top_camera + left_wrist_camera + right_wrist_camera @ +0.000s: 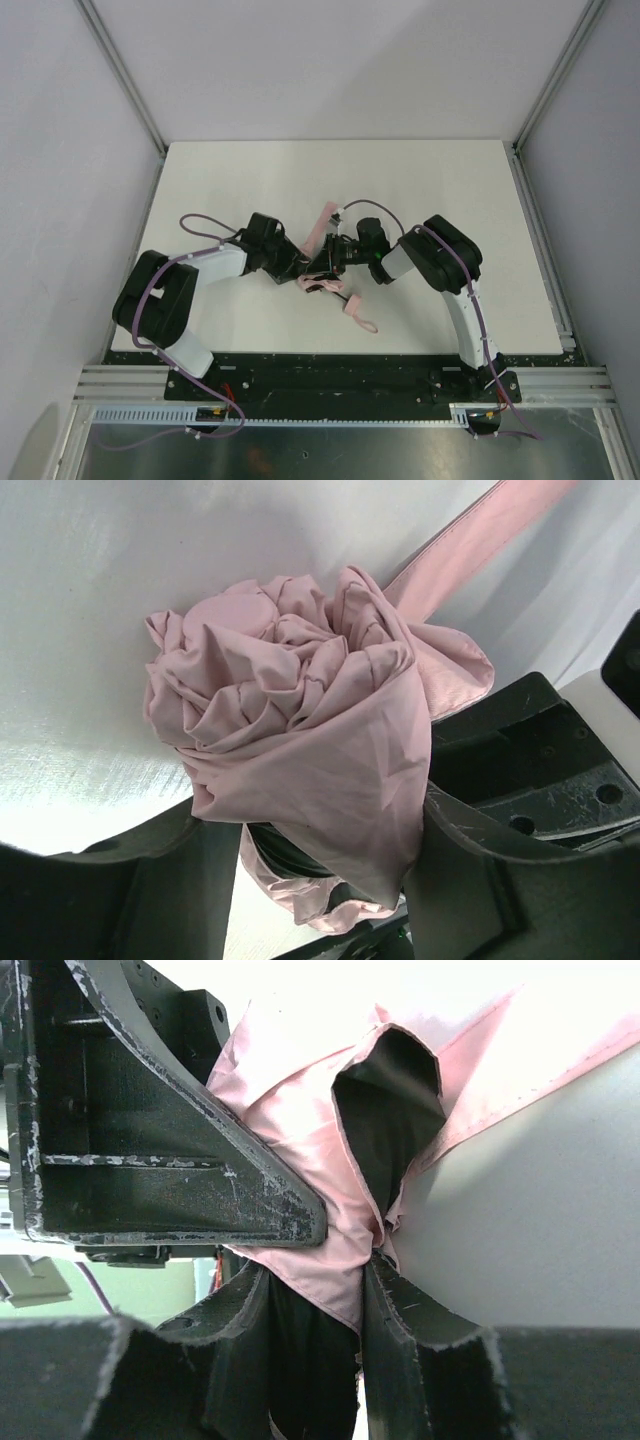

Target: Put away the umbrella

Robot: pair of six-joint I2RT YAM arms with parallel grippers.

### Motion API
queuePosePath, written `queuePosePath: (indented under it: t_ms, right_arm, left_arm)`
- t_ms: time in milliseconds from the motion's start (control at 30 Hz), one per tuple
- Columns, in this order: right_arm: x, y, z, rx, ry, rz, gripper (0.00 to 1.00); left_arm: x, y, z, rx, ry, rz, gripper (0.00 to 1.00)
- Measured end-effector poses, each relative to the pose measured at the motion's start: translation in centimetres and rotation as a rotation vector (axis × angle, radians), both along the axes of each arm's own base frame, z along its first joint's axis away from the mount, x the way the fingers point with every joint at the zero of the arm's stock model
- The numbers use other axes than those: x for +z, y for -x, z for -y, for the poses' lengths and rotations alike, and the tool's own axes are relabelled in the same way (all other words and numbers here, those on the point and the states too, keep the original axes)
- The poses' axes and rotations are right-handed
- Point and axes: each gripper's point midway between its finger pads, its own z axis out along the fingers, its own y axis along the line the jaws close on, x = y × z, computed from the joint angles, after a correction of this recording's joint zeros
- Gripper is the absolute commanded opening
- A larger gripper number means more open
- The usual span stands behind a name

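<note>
The umbrella (320, 284) is a crumpled pale pink bundle at the table's middle, held between both arms. Its flat pink closure strap (322, 224) sticks out toward the far side, and a pink loop strap (358, 312) trails toward the near edge. My left gripper (300, 268) is closing on the bundle; in the left wrist view the rolled fabric (290, 710) sits between its fingers (470, 880). My right gripper (336, 260) comes in from the right and is shut on a fold of the pink fabric (300, 1140), with its fingertips (405, 1320) pinching it. The shaft is mostly hidden.
The white table (450, 200) has grey walls and aluminium posts around it. The left gripper's black finger (160, 1160) lies right against the right gripper. The right gripper's black body (560, 770) fills the left wrist view's right side. Purple cables run along both arms.
</note>
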Motion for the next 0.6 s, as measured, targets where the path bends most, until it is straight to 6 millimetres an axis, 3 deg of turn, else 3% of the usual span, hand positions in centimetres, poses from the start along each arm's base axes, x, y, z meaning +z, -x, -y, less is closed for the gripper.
queuePosePath:
  t_ms: [133,300,467,600]
  right_arm:
    - [0.0,0.0,0.1,0.003,-0.004,-0.034,0.27]
    - [0.2,-0.4,0.8,-0.01,0.042,-0.047,0.66]
    - [2.2,-1.0,2.5,-0.048,0.164,0.046,0.82]
    - [5.8,-1.9,3.4,-0.104,0.249,0.258,0.89]
  left_arm:
    - [-0.1,-0.1,0.1,-0.003,0.006,0.003,0.38]
    - [-0.4,-0.1,0.4,-0.012,0.021,0.018,0.34]
    - [-0.3,-0.6,0.6,-0.018,0.038,0.058,0.32]
    - [-0.2,-0.6,0.6,-0.017,0.043,0.07,0.32]
